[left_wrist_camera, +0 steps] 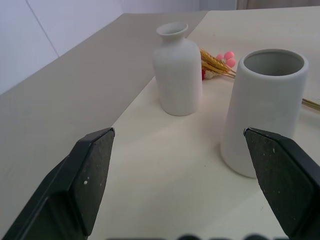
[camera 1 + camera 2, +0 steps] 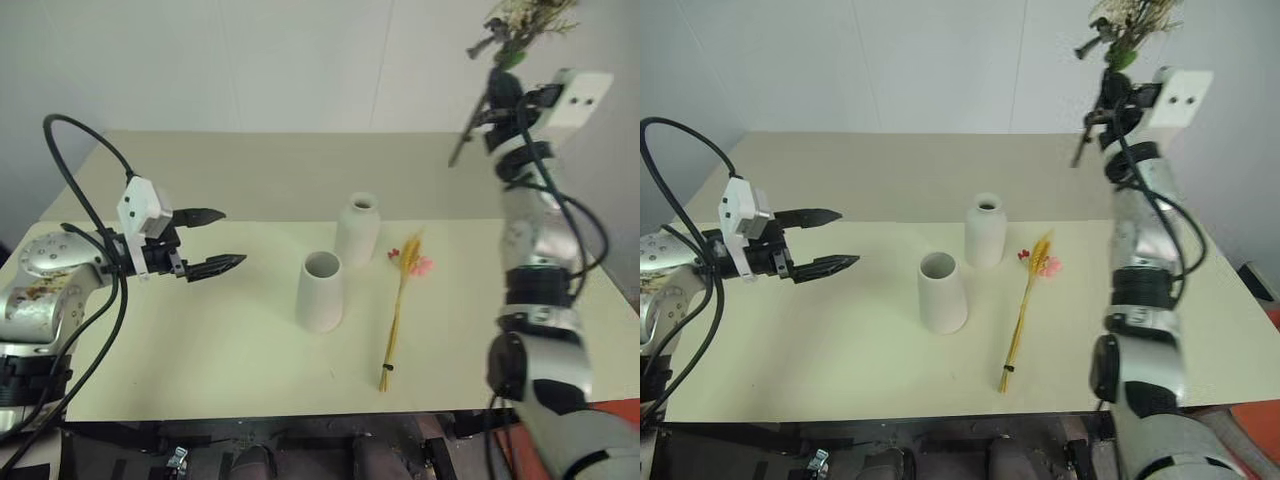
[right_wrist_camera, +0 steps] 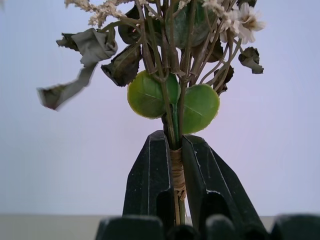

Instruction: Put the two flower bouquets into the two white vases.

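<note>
My right gripper [image 3: 175, 155] is raised high at the far right, shut on the stem of the bushy bouquet [image 2: 522, 25], whose green leaves [image 3: 172, 97] and cream sprigs point upward; its dark stem end [image 2: 463, 145] hangs below. The slim yellow bouquet [image 2: 398, 305] with red and pink blossoms lies flat on the table, just right of both vases. The bottle-shaped white vase [image 2: 357, 230] stands mid-table, and the cone vase [image 2: 320, 291] with its wide mouth stands in front of it, to its left. My left gripper [image 2: 215, 240] hovers open left of the vases, pointing toward them.
The cream table [image 2: 200, 340] has bare room to the left and in front of the vases. Its far half is a darker beige strip [image 2: 260, 170] against a white wall. Black cables loop from my left arm [image 2: 70, 150].
</note>
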You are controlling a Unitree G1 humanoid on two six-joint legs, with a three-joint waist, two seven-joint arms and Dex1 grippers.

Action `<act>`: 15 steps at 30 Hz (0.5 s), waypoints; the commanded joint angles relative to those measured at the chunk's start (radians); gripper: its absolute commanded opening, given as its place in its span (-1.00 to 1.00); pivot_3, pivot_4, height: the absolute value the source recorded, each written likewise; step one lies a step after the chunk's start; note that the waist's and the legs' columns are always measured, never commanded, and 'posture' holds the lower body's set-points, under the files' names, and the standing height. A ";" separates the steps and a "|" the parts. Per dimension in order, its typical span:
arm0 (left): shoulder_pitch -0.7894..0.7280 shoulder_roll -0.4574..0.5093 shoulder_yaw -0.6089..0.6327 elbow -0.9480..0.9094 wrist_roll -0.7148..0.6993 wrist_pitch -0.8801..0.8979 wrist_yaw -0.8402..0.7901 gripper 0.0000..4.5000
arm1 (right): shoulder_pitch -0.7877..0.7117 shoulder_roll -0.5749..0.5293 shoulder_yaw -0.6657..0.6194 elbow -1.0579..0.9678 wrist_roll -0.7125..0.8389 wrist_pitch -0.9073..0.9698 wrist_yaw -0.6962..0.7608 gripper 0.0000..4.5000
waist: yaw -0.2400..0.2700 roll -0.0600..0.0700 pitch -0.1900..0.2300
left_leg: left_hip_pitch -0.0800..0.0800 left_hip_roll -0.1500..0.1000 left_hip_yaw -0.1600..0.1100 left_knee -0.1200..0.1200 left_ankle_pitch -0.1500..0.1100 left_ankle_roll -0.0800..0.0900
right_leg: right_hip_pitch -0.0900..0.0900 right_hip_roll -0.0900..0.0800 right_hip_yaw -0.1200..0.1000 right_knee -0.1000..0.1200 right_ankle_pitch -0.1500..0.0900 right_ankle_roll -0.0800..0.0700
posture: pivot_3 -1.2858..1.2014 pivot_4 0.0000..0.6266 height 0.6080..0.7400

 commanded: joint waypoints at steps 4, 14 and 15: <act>0.038 0.019 0.040 -0.043 -0.005 -0.014 0.006 1.00 | 0.028 0.046 0.030 -0.121 0.041 0.004 0.038 -0.94 | 0.007 0.000 0.000 | -0.002 0.000 0.000 0.000 0.000 0.000 | -0.001 0.000 -0.001 -0.001 0.000 0.000 | 0.03 -0.52 1.00; 0.111 0.028 0.086 -0.100 -0.019 0.003 0.039 1.00 | 0.083 0.116 0.086 -0.303 0.072 0.119 0.014 -0.94 | 0.003 0.000 0.000 | -0.002 0.001 -0.001 0.000 0.000 0.000 | -0.002 0.000 -0.001 0.000 0.000 0.000 | 0.03 -0.52 1.00; 0.115 0.029 0.087 -0.101 -0.020 0.003 0.041 1.00 | 0.091 0.121 0.092 -0.331 0.077 0.135 0.010 -0.94 | 0.003 0.000 0.000 | -0.002 0.001 -0.001 0.000 0.000 0.000 | -0.002 0.000 -0.001 0.000 0.000 0.000 | 0.03 -0.52 1.00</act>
